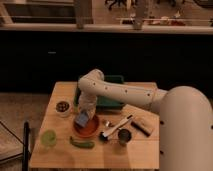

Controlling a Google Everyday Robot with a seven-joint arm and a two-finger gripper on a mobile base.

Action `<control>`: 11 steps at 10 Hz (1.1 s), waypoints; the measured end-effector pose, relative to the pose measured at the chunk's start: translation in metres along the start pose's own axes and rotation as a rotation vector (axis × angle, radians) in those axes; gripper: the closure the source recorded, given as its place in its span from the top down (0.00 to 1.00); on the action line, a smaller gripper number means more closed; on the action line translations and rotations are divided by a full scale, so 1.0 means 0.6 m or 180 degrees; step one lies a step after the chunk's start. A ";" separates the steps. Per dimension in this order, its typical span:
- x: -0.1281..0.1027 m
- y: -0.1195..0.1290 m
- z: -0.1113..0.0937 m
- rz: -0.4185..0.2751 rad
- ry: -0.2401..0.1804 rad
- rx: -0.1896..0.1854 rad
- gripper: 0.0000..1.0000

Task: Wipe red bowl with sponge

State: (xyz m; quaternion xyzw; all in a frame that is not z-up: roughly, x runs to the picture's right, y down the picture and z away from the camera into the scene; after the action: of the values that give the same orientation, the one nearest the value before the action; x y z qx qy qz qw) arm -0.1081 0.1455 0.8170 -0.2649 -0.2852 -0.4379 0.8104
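Note:
The red bowl (pixel 89 126) is a wide shallow red-orange dish on the wooden table (pixel 145 150), left of centre. The blue sponge (pixel 81 119) rests in the bowl at its left side. My gripper (pixel 84 113) hangs from the white arm, points down into the bowl and sits right over the sponge, in contact with it. The arm hides the bowl's far rim.
A small white bowl with dark contents (pixel 63 106) stands left of the red bowl. A light-green cup (pixel 48 136) and a green vegetable (pixel 82 144) lie in front. A green tray (pixel 111 95) is behind. A brush (pixel 116 128), dark cup (pixel 124 135) and tan block (pixel 142 125) lie right.

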 end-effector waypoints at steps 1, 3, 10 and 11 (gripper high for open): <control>-0.007 -0.001 0.007 -0.0058 -0.0044 -0.0029 0.00; -0.028 0.003 0.026 -0.0181 -0.0143 -0.0102 0.00; -0.032 0.078 0.022 -0.0121 -0.0185 -0.0189 0.00; -0.025 0.080 0.010 -0.0083 -0.0145 -0.0159 0.00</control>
State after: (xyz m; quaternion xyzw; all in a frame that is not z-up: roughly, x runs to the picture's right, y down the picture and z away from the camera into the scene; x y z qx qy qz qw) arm -0.0750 0.1807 0.8024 -0.2911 -0.2959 -0.4493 0.7911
